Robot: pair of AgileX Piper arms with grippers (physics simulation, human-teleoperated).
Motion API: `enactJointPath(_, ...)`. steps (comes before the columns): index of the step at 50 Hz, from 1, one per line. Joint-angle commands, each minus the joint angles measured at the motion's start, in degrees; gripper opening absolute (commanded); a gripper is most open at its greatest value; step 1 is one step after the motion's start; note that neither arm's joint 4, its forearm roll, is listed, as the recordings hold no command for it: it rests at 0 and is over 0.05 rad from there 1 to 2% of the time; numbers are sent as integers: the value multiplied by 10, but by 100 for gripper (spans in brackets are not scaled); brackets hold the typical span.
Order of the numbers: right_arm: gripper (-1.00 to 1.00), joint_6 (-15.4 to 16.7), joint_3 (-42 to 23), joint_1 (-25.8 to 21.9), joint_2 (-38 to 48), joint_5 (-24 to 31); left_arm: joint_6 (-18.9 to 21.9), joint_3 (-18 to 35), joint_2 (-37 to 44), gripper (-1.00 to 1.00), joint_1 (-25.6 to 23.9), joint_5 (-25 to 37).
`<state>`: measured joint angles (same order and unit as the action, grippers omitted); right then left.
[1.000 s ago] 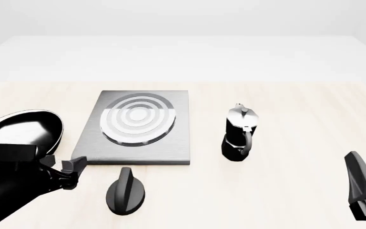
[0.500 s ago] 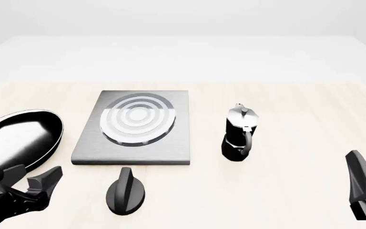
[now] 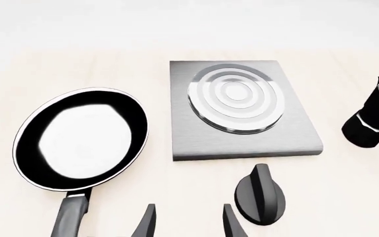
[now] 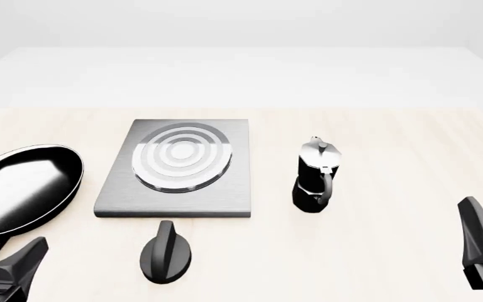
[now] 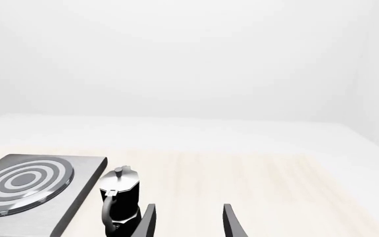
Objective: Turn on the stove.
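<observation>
Front view: left gripper (image 4: 7, 274) at near-left corner, fingers apart, empty; right gripper (image 5: 188, 222) at near-right edge, fingers apart, empty. Black oval knob (image 4: 166, 252) nearest, bare table (image 4: 376, 251) around it. Stove slab (image 4: 178, 168) just beyond knob. Frying pan (image 4: 22, 187) left of slab, moka pot (image 4: 316, 175) right, both apart from it

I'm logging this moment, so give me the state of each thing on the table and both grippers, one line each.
stove: flat on the table, burner bare, nothing on it.
knob: on the table in front of the stove, untouched, ridge pointing toward the stove.
frying pan: empty, beside the stove.
moka pot: upright, lid shut.
left gripper: open, empty, short of the knob.
right gripper: open, empty.
</observation>
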<state>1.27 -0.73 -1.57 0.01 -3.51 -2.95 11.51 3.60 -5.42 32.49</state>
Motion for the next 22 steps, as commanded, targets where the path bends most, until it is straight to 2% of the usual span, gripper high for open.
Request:
enactJointPath(1, 100, 0, 0, 0, 0, -1, -1, 8, -36, 100, 9, 28)
enactJointPath(6, 100, 1, -1, 0, 0, -1, -24, 29, -36, 100, 18, 27)
enactJointPath(22, 100, 5, 0, 0, 0, -4, -21, 45, -36, 100, 30, 40)
